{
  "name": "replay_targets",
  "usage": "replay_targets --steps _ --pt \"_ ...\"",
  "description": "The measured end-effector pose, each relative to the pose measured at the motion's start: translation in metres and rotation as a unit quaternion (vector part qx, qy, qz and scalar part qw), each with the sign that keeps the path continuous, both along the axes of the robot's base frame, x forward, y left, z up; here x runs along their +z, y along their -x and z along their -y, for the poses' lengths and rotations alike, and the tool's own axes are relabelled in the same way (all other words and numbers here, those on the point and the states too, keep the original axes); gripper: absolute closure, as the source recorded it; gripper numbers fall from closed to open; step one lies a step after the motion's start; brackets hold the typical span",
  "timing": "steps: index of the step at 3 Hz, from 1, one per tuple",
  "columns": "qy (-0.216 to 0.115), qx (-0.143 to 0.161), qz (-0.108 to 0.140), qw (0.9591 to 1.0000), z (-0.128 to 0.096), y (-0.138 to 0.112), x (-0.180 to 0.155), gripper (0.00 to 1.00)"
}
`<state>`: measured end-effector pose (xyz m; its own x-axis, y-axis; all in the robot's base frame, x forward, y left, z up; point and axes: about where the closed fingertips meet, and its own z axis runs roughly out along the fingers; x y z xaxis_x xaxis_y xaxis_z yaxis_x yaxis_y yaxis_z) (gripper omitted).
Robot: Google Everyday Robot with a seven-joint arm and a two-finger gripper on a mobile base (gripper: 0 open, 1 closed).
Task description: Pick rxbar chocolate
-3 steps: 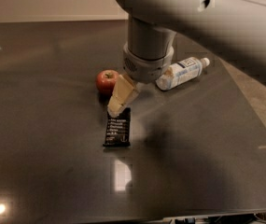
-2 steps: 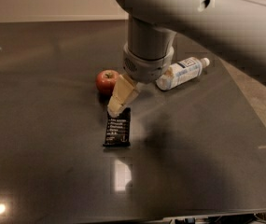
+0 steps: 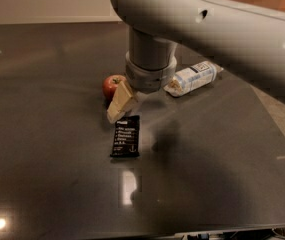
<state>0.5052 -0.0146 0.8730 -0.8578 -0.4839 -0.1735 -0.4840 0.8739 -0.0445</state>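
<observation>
We find the rxbar chocolate (image 3: 125,143) lying flat on the tabletop (image 3: 47,149), near its middle. The pincer (image 3: 119,111) hangs at the bar's far end; we cannot tell if they touch. Just behind the pincer sits the apple (image 3: 113,85). The bottle (image 3: 192,78) lies on its side to the right, equally far back.

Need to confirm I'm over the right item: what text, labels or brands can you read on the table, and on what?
rxbar chocolate: several lines of white text, too blurred to read.
bottle: white label with dark print, unreadable.
apple: no text.
gripper, right at the bar's far end: no markings.
</observation>
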Motion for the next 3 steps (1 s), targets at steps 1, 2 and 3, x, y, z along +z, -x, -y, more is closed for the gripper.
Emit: replay_targets --steps 1,2,3 --pt "-0.008 -0.062 -0.009 0.998 -0.011 0.0 -0.014 0.0" --pt "-0.011 -0.101 -0.022 0.9946 -0.024 0.002 -0.029 0.0" --pt "-0.01 -0.123 -0.035 0.9918 -0.031 0.001 -0.042 0.0"
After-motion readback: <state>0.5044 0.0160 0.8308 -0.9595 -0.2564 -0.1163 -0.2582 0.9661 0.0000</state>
